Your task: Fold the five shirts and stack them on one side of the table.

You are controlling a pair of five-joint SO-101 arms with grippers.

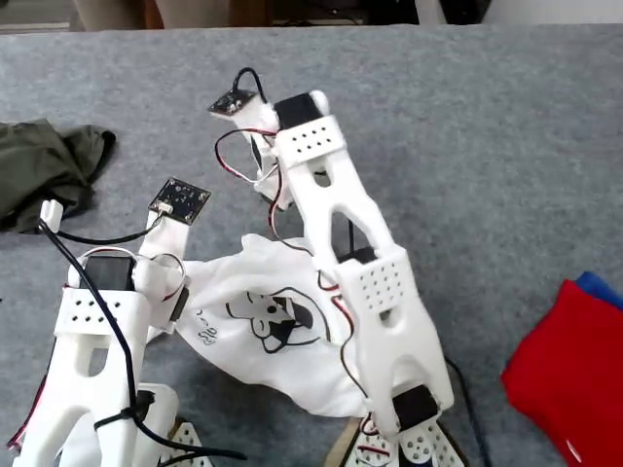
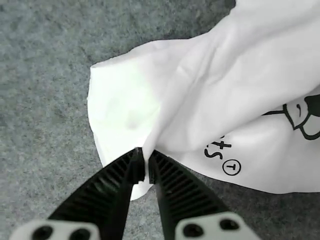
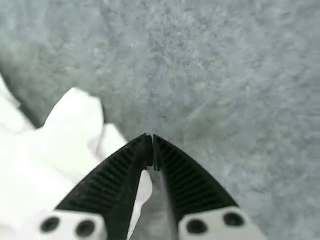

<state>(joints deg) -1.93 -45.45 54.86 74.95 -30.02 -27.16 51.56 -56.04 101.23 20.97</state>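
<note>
A white shirt [image 1: 277, 336] with a black dog print lies crumpled on the grey table between the two arms. My left gripper [image 2: 145, 161] is shut on a fold at the shirt's [image 2: 235, 95] edge, with a loose flap spreading past its tips. My right gripper [image 3: 150, 145] is shut too, and the shirt's white cloth [image 3: 60, 150] lies against one finger and shows between the jaws further back. In the high view the right arm [image 1: 341, 224] stretches over the shirt's far side. A dark olive shirt [image 1: 44, 170] lies bunched at the left edge. A red shirt [image 1: 574, 375] lies on a blue one [image 1: 602, 285] at the right edge.
Bare grey tabletop [image 1: 487, 136] spreads across the far half and the right of centre. Cables [image 1: 107, 321] run along the left arm. The arms' bases stand at the near edge.
</note>
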